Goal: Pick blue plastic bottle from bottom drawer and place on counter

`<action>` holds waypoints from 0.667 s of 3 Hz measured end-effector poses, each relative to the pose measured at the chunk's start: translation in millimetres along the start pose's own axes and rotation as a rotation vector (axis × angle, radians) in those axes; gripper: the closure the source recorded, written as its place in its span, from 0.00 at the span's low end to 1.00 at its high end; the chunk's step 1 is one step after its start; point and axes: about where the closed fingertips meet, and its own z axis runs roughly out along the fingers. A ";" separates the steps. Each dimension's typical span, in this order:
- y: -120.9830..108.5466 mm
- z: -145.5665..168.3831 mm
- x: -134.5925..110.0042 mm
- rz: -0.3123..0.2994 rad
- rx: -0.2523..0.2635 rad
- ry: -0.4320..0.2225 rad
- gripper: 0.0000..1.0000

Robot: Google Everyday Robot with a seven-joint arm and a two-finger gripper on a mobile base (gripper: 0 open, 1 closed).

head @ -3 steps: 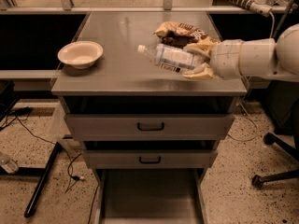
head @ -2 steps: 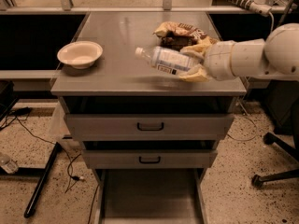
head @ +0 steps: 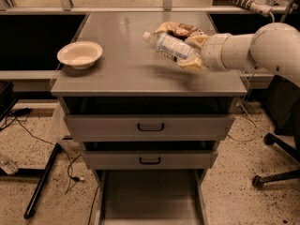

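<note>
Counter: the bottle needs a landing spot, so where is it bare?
The counter is bare in the middle, between the bowl and the hand holding the bottle, and along the front edge. Crowded at right rear by the snack bag.

Pincer point(head: 192, 53) grips bottle point(head: 169, 47) over counter point(head: 126, 76), bowl point(head: 80, 54) leftward.

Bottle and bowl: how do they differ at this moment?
The bottle is clear, tilted and held above the counter by the gripper, right of centre; the bowl is cream, upright and rests on the counter's left end. The bottle is slim and capped; the bowl wide and open. Both are over the counter.
</note>
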 end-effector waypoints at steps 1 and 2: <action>-14.0 9.7 4.6 0.050 0.015 0.004 1.00; -11.7 26.1 2.1 0.078 -0.037 -0.032 1.00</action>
